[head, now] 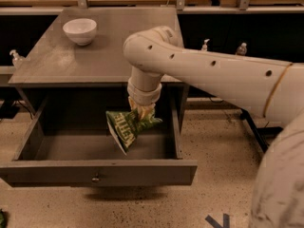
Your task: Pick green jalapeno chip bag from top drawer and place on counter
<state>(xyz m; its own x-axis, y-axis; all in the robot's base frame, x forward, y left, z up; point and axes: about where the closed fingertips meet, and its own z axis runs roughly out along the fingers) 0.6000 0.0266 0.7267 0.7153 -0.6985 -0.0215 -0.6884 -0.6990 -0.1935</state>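
The green jalapeno chip bag (127, 127) hangs crumpled in the air above the right half of the open top drawer (95, 171). My gripper (141, 114) points down over the drawer and is shut on the bag's upper right end. The bag is clear of the drawer floor and below the level of the counter (99, 51). The counter is the grey cabinet top just behind and above the drawer. My white arm reaches in from the right across the counter's front right corner.
A white bowl (80, 31) stands at the back left of the counter. Small bottles (204, 44) stand to the right of the cabinet and one (16, 59) to the left. A wooden bench runs along the back.
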